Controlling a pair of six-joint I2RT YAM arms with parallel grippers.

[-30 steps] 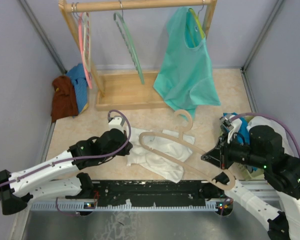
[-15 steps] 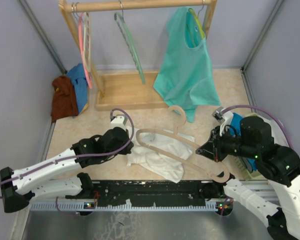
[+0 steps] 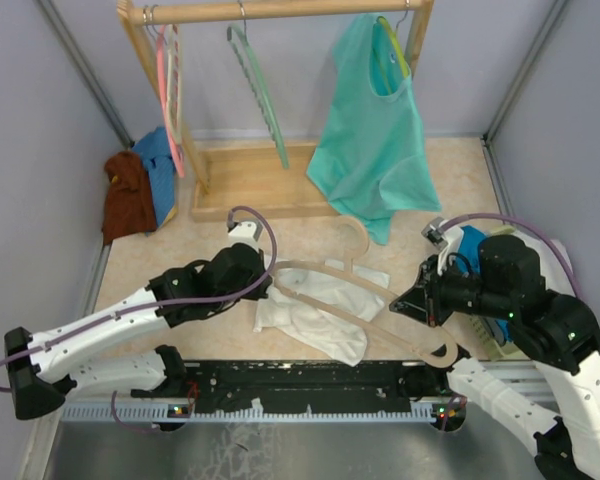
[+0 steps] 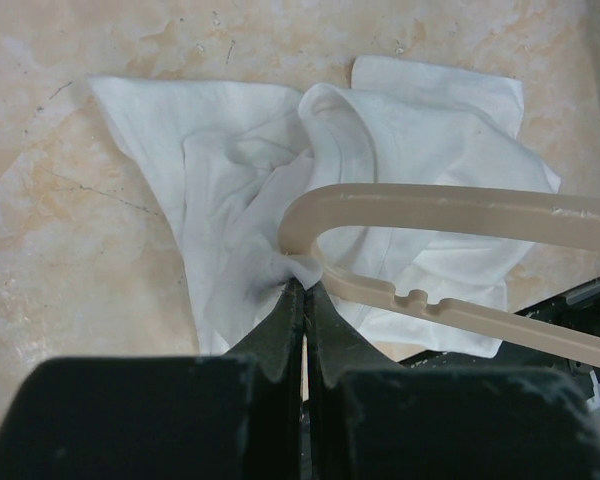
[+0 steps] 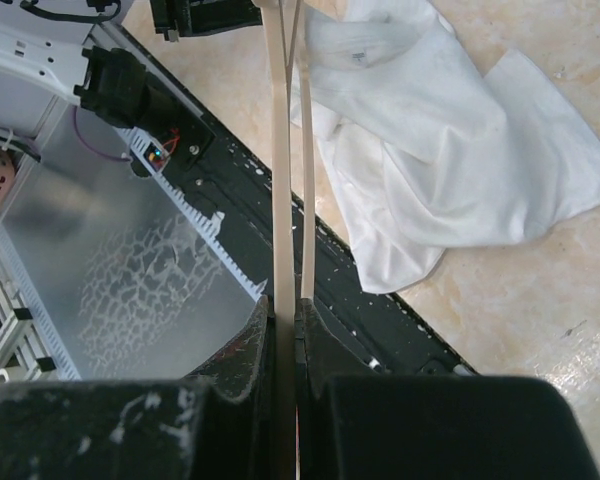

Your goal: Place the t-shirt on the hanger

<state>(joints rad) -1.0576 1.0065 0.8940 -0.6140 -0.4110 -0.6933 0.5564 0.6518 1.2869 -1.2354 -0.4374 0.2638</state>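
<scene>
Beige marbled worktop (image 3: 160, 255), grey walls all round. The t-shirt (image 4: 400, 150) lies crumpled on it, just in front of the wooden rack (image 3: 250, 185). My left pincer (image 4: 302, 293) is pinched together on a bunched fold of the shirt. The hanger (image 4: 450, 212) sits tilted over the shirt, one rounded end right by that fold, hook pointing toward the rack. My right pincer (image 5: 285, 305) is clamped on the hanger's other end, further from the rack, out past the shirt. A teal top (image 3: 375, 140) hangs off the rack's bar.
</scene>
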